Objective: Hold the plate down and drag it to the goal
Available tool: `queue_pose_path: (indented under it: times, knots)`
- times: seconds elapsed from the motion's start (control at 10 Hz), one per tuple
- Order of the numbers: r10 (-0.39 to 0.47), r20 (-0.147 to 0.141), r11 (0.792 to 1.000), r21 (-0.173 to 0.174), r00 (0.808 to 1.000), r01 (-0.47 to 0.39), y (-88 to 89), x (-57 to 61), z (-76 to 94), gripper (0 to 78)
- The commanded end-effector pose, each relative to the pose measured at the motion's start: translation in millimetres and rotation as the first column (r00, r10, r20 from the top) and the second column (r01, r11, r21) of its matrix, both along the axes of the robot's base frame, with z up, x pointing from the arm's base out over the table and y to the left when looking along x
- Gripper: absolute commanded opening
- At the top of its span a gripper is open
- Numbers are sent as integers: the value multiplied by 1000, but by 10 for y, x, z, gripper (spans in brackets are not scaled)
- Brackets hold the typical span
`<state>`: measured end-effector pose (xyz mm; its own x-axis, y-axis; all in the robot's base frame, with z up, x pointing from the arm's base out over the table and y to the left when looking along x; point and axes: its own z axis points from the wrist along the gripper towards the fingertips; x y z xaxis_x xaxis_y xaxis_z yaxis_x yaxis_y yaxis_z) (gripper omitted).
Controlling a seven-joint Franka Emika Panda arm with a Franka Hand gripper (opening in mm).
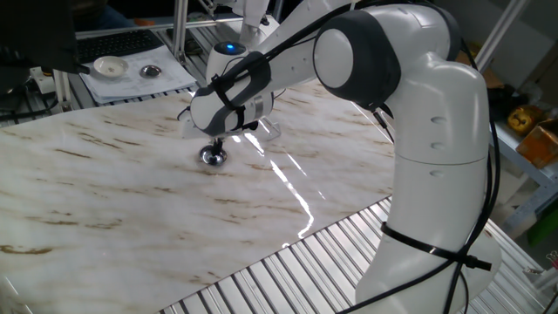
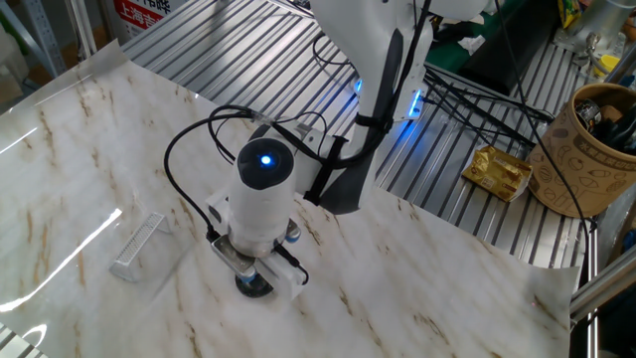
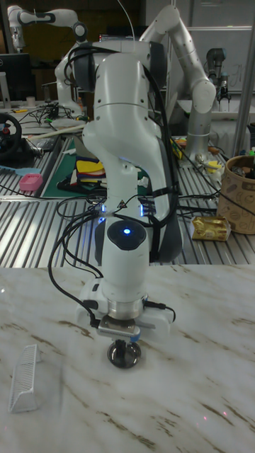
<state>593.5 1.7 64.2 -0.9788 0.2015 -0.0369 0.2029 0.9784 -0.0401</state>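
- One fixed view. The plate (image 1: pixel 212 156), a small round dish of shiny silver metal with a raised rim, sat on the marble-patterned tabletop (image 1: pixel 105 201), directly below the pincer (image 1: pixel 215 144). The pincer's tips came down onto the plate's centre; the step in hand was judged to be the pressing-down, with the drag itself yet to finish. Whether the fingers were parted or closed could not be told here. A faint glossy transparent patch, possibly the goal (image 1: pixel 269 130), lay just beyond the plate, behind the wrist; its outline was uncertain.
- The other fixed view. The white wrist with its blue light covered most of the plate (image 2: pixel 254 285); only a dark reflective edge showed under the pincer (image 2: pixel 255 275). A white ribbed rack lay on the tabletop (image 2: pixel 447 288) to the left of the plate, well apart from it.
- Tall fixed view. The plate (image 3: pixel 123 355) showed a bright rim and dark mirror-like centre; the pincer (image 3: pixel 125 346) stood upright on that centre, its fingers seemingly drawn together. The next move was judged to call for steady downward pressure during a slow slide, since smooth metal on polished stone could slip free.
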Motion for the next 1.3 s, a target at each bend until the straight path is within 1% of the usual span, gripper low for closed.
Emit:
queue_pose_path:
  times: [0.1,0.4,0.6,1.0,1.3]
  knots:
    - [12,13,1000,-8,1000,-12,-86,25,-25,0]
    - [16,14,1000,-10,1000,-15,-119,30,-36,0]
    - [23,21,999,-34,1000,-22,-148,32,-45,0]
    - [39,29,998,-57,999,-38,-218,39,-54,0]
    - [48,31,997,-62,998,-46,-279,46,-57,0]
